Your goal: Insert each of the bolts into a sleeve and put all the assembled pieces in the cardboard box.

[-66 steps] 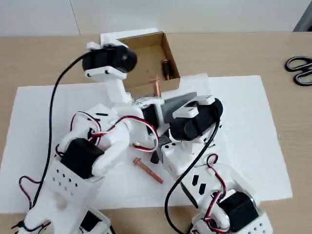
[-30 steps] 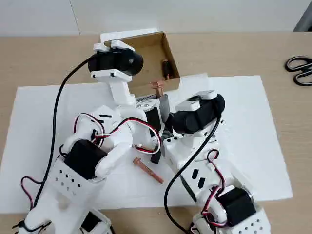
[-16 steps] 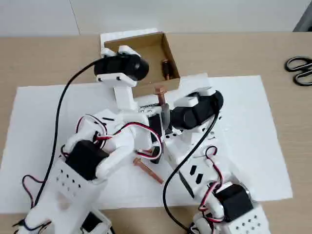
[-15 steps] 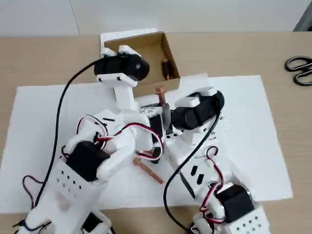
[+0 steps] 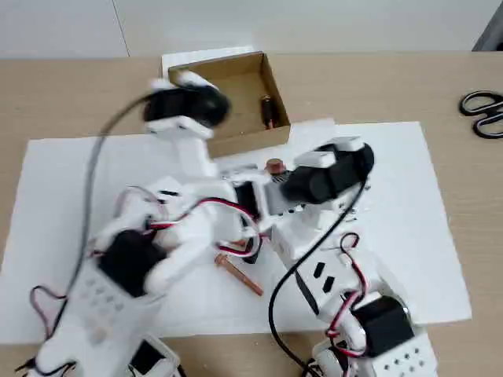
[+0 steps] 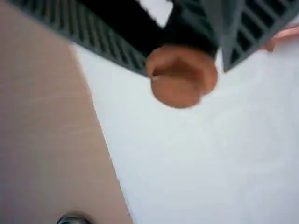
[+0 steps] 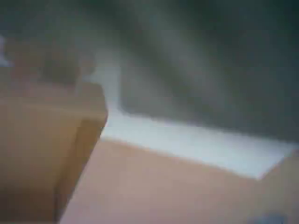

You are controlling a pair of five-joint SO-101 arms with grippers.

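A light wooden surface (image 5: 78, 86) runs the full width of the high view, evenly lit, without hard shadows. A large white sheet (image 5: 409, 204) lies flat over its middle. Behind its far edge stands a pale wall (image 5: 314, 23) with a thin upright seam (image 5: 118, 23). A dark grey shape (image 5: 493, 31) cuts into the far corner, and black-handled scissors (image 5: 483, 112) lie near it on the bare wood.

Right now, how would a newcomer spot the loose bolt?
Find the white paper sheet. Between the two arms lies a copper bolt, flat and untouched. Unlike it, the boxed piece sits in the cardboard box and the held piece in the left gripper.
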